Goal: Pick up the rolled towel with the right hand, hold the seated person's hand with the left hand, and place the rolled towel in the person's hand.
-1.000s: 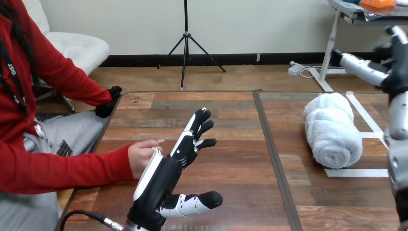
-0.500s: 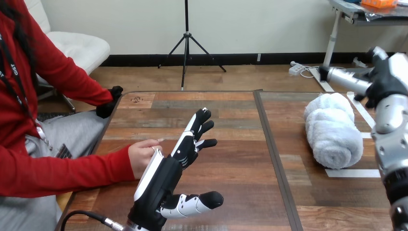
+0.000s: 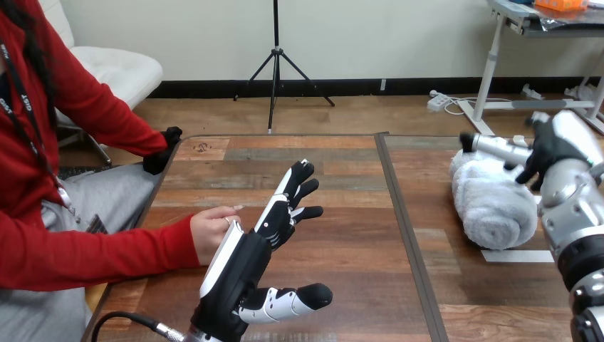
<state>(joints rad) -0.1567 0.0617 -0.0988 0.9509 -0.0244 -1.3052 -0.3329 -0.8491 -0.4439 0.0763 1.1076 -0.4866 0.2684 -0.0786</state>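
1. Right, the rolled towel [image 3: 495,199] lies on the right half of the table [image 3: 342,249]. It is white and fat, its length runs away from the robot, and its near end sits just beside a strip of white tape [image 3: 516,255].
2. Above the towel's far end hangs the right hand [image 3: 554,142], white shell up, on an arm that comes in from the lower right edge.
3. Its thumb sticks straight out to the left across the top of the roll. The dark fingers [image 3: 530,169] point loosely down at the cloth and are wrapped round nothing, so there is no grasp.
4. Whether those tips actually brush the towel, I cannot tell; the hand covers the spot.
5. Now the other side: the left hand [image 3: 246,263] is raised over the near left part of the table, edge-on, with its white back turned to the left.
6. Its fingers [image 3: 292,196] are straight and fanned, pointing up and away across the wood. The thumb juts out to the right, well above the table, and the hand is released, with nothing in it.
7. The person's hand [image 3: 210,231], on a red sleeve, is held loosely curled above the table just behind that white shell.
8. The two sit so close that I cannot tell if they touch, but no robot finger curls round the person's hand.
9. Towel and person's hand are well apart, with the table's dark centre seam [image 3: 399,214] running between them.
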